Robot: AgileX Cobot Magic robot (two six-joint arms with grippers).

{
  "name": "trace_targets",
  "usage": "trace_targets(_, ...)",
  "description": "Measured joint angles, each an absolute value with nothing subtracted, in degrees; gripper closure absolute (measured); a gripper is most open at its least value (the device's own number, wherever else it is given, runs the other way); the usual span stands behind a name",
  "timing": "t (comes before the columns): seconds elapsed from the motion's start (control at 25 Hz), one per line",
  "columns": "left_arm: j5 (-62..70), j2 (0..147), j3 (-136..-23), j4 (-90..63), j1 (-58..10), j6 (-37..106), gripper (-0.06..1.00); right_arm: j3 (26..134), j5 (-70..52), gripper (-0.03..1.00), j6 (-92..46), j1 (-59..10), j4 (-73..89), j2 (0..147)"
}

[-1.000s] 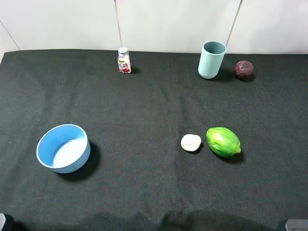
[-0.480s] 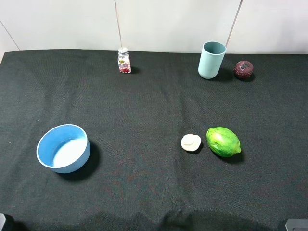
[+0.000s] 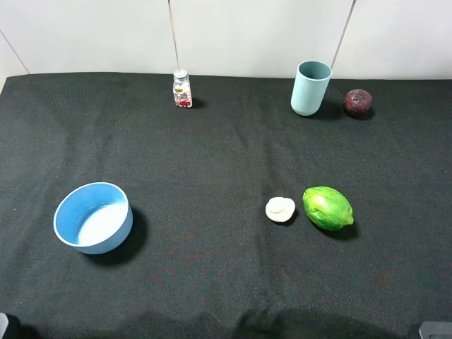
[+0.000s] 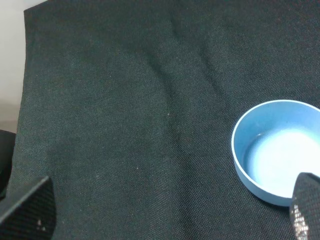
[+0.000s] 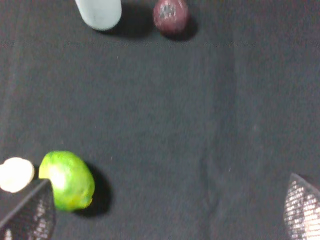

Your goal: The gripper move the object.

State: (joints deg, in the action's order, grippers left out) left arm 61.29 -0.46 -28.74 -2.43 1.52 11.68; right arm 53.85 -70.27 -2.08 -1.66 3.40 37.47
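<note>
The object, a small dark red-purple ball (image 3: pixel 357 102), rests on the black cloth at the far right, just right of the pale blue cup (image 3: pixel 310 87). It also shows in the right wrist view (image 5: pixel 170 15), far from the gripper. My right gripper (image 5: pixel 165 215) is open and empty, its fingers (image 5: pixel 27 212) wide apart at the near edge. My left gripper (image 4: pixel 167 215) is open and empty too, its fingers (image 4: pixel 30 210) spread, high above the table and short of the blue bowl (image 4: pixel 250 175). In the high view only slivers of the arms show at the bottom corners.
A green oval fruit (image 3: pixel 327 207) and a cream-white mushroom-like piece (image 3: pixel 280 210) lie side by side at the right centre. The blue bowl (image 3: pixel 106 240) sits at the near left. A small bottle (image 3: pixel 182 89) stands at the back. White wall lies behind the table.
</note>
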Motion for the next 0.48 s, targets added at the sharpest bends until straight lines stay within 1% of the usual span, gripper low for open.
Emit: trace_targets(0.48, 61.3, -0.5, -28.7, -2.4, 1.5, 11.7, -0.05, 37.6, -69.7, 0.27, -1.3, -1.7, 3.4, 15.4)
